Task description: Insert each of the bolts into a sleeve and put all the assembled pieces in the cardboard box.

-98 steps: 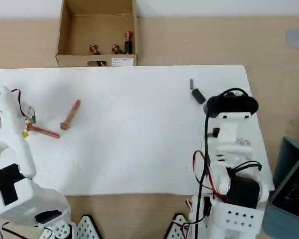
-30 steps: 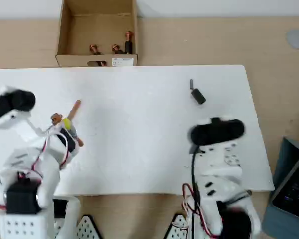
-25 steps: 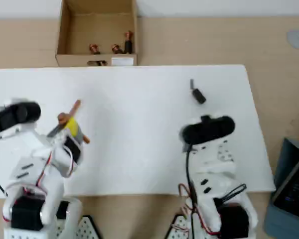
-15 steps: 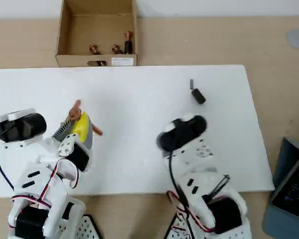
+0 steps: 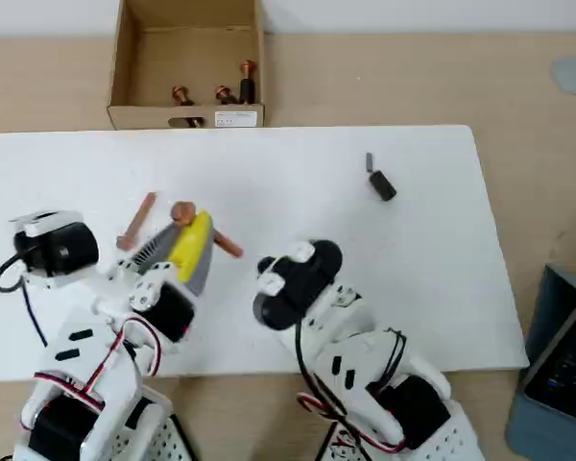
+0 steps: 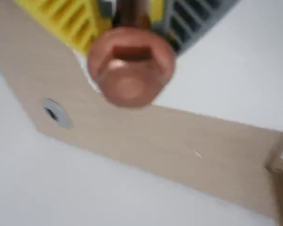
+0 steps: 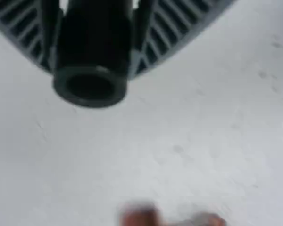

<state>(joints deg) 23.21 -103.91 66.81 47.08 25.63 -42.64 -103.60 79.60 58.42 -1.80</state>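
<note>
While left end effector [image 6: 132,14] clamps a bolt [image 6: 130,70], right end effector [image 7: 92,23] clamps a sleeve [image 7: 92,54]

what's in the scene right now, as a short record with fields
left gripper: shut on a bolt, held above the mat
right gripper: shut on a sleeve
loose bolt: lying on the mat beside the left gripper
loose sleeve: lying on the mat, far right part
box: three pieces inside
likely next: join the held bolt and sleeve
</note>
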